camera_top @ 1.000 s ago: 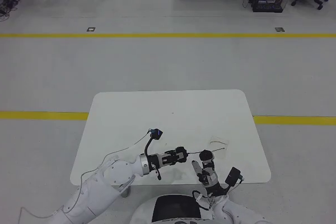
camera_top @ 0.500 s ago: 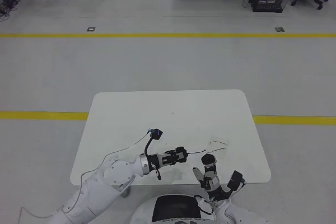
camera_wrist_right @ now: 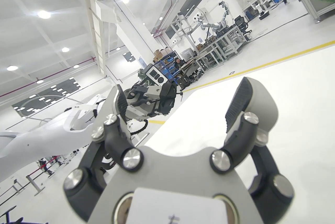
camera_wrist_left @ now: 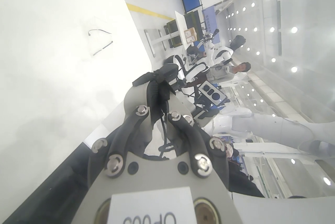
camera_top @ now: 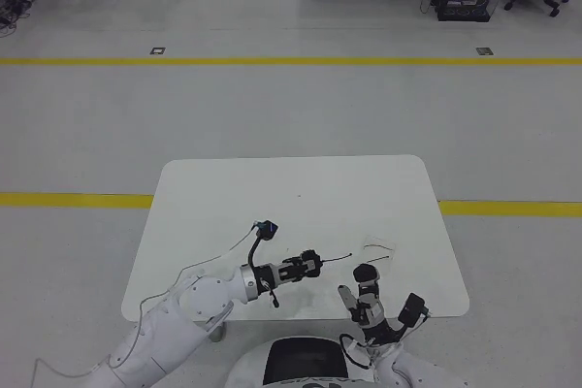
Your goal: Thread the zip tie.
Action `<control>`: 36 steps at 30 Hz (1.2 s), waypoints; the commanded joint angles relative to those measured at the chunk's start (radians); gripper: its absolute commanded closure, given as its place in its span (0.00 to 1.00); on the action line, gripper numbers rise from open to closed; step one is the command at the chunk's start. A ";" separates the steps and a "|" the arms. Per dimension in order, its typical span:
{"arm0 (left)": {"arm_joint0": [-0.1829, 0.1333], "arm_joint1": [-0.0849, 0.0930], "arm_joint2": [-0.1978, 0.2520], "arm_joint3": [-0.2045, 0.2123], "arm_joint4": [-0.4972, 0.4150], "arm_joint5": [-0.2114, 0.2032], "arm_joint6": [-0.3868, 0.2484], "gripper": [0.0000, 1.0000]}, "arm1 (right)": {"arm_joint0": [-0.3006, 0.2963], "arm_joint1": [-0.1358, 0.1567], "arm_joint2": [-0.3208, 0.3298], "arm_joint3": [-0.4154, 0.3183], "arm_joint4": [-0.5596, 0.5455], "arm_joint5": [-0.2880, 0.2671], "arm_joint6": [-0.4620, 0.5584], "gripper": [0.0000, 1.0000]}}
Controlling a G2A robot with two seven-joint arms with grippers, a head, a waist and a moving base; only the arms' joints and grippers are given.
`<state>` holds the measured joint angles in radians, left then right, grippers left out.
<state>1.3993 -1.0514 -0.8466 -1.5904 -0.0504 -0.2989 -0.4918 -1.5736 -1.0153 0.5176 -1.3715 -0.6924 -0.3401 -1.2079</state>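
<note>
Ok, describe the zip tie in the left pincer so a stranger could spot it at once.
Find the white table; near its front edge the left pincer is shut on something thin. The zip tie is the black strip poking out of it toward the right; unlike the loose bits lying beyond, it is gripped.

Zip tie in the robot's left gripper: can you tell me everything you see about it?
The thin black plastic zip tie is a slim, slightly curved strip. One end is pinched in the left gripper, its fingers shut on it. The rest sticks out over the white table, toward the open right gripper, which does not touch it. Its head is too small to make out.
</note>
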 commanded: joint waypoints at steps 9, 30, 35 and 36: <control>0.003 -0.003 -0.042 0.037 -0.458 -0.041 -0.230 1.00 | 0.030 0.158 -0.109 -0.206 0.134 0.000 0.041 0.00; -0.001 -0.013 -0.070 0.087 -0.563 -0.041 -0.228 1.00 | 0.094 0.251 -0.190 -0.339 0.299 0.000 0.155 0.00; 0.008 -0.015 -0.080 0.092 -0.560 -0.041 -0.231 1.00 | 0.176 0.308 -0.249 -0.373 0.395 0.000 0.280 0.00; 0.010 -0.016 -0.082 0.093 -0.562 -0.041 -0.231 1.00 | 0.190 0.318 -0.253 -0.370 0.411 0.000 0.292 0.00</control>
<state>1.4077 -1.0664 -0.9267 -1.4985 -0.6110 -0.3400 -0.7235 -1.4005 -0.7082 0.2684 -1.7442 -0.3074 -0.3400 -0.9303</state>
